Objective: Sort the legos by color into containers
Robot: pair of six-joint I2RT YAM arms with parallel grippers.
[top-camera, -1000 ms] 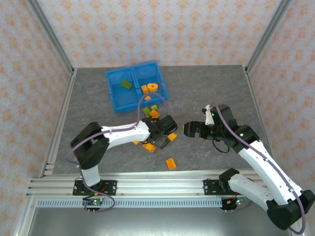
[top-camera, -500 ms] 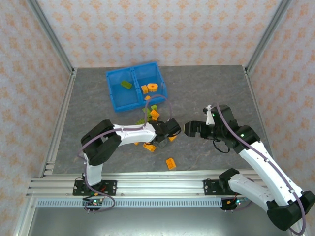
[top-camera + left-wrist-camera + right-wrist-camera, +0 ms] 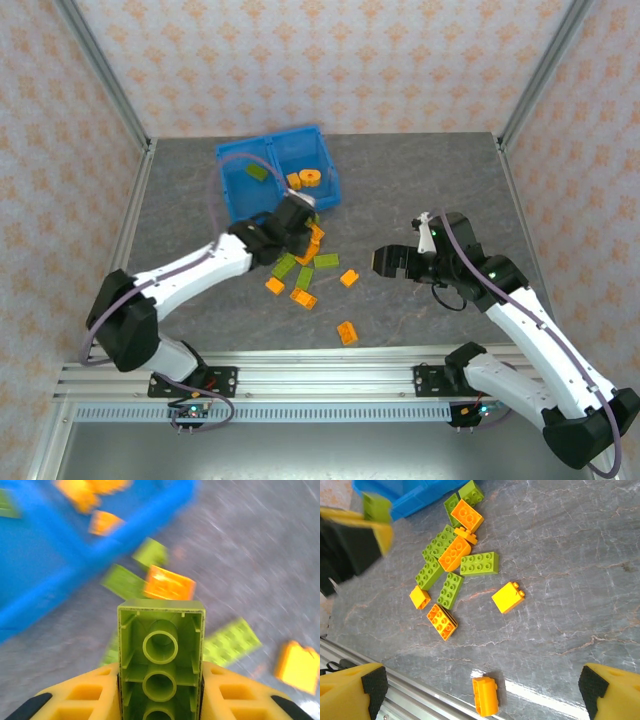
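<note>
While the left gripper [image 3: 296, 216] clamps one olive-green brick [image 3: 161, 640] just in front of the blue bin [image 3: 226, 185], the right gripper [image 3: 388, 263] hangs wide open, empty. About six loose green bricks [image 3: 479, 563] and seven orange bricks [image 3: 508, 597] lie on the table [image 3: 430, 180]. The bin's left compartment [image 3: 243, 195] holds a single green lego [image 3: 257, 172], and the right compartment [image 3: 300, 152] holds a few orange pieces [image 3: 310, 178].

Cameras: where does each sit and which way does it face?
Top external: above and behind the robot, looking down on the table; left arm, right arm, left gripper by the blue bin, right gripper.
Left wrist: on the left arm, looking past its fingers, shut on a green brick, toward the bin; blurred.
Right wrist: on the right arm, looking down on the loose bricks; its open fingers frame the bottom.
Shared: all three show the bin and loose bricks.
</note>
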